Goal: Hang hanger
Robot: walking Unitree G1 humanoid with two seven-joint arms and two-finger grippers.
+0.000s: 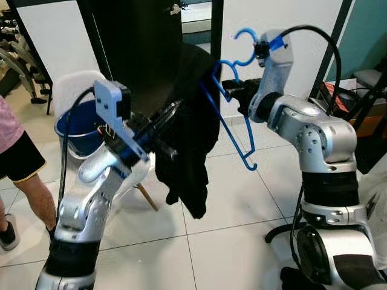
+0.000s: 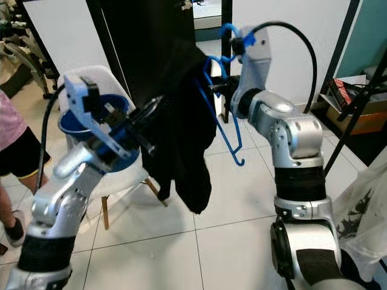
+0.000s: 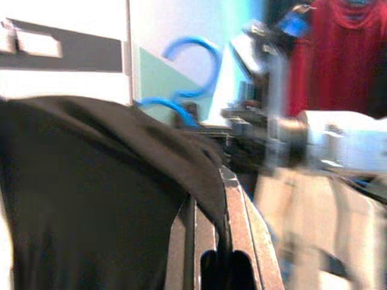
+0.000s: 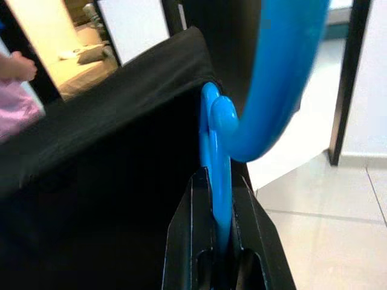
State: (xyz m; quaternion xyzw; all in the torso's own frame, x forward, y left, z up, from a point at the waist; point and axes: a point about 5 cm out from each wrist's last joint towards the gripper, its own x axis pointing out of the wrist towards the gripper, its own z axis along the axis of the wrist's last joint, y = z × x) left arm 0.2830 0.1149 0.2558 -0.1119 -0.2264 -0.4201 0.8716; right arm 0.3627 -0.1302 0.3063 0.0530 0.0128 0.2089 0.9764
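Note:
A blue plastic hanger [image 4: 284,72] is held up at chest height, its hook [image 3: 192,41] pointing upward. My right gripper [image 1: 234,90] is shut on the hanger's neck, and the blue plastic sits between its fingers [image 4: 193,205]. A black garment [image 1: 193,139] is draped over the hanger's left shoulder and hangs down in folds. From the lower left, my left gripper [image 1: 168,118] reaches into the garment. Its fingers [image 3: 239,211] are pinched on the black cloth near the top edge. The hanger's right arm [image 2: 225,134] is bare and slopes down toward the floor.
A white chair [image 1: 72,84] carrying a blue tub [image 1: 75,127] stands at the left, behind my left arm. A person's leg [image 1: 27,181] is at the far left. A black rack frame [image 2: 357,103] and a white cloth [image 2: 363,205] are at the right. A dark door panel [image 1: 139,48] is behind.

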